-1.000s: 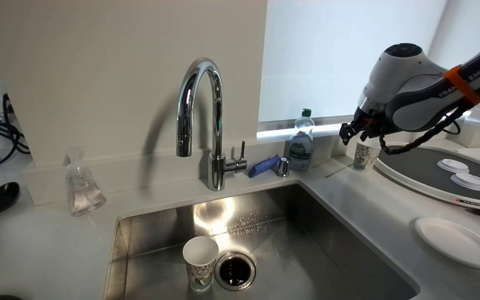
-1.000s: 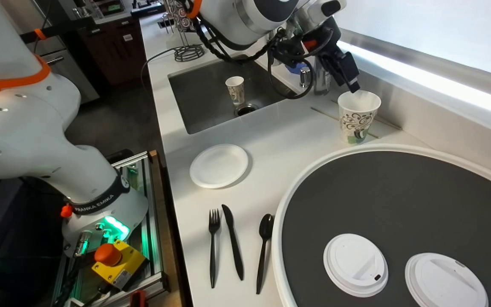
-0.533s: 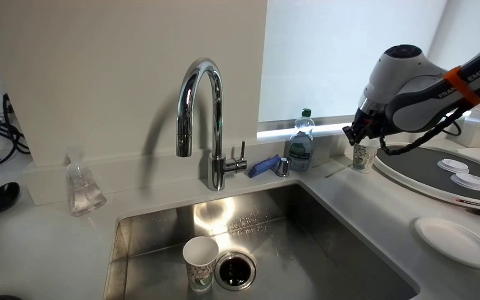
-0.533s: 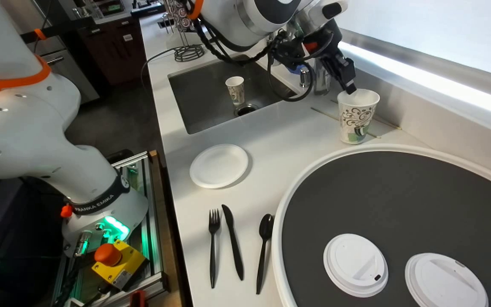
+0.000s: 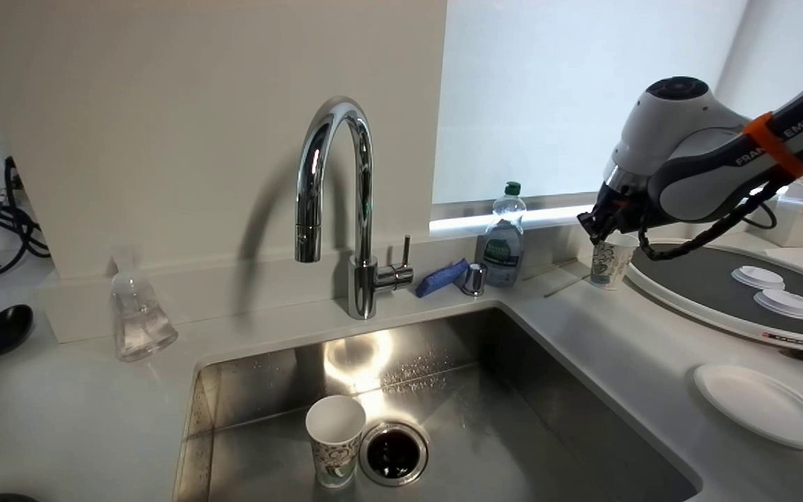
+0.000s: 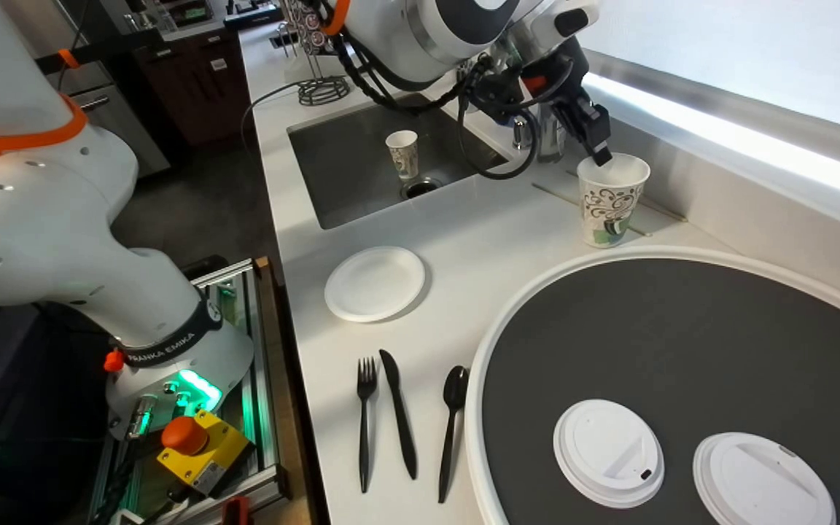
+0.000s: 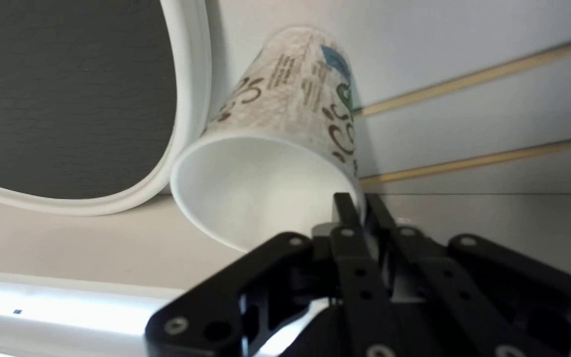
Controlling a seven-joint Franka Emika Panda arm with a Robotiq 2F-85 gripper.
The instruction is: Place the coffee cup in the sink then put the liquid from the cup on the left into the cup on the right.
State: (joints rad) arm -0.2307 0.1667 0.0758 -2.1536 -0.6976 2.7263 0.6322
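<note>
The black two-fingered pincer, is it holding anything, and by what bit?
Yes: the pincer pinches the round white paper cup with brown swirls by its rim, one finger inside, one outside.

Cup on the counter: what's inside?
The cup shows white inner wall in the wrist view; one finger of the hand seems inside. The bottom, and any liquid there, is hidden.

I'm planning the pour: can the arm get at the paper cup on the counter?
Seemingly yes, nothing blocks it: the end effector straddles the rim of the paper cup; wooden sticks lie below.
</note>
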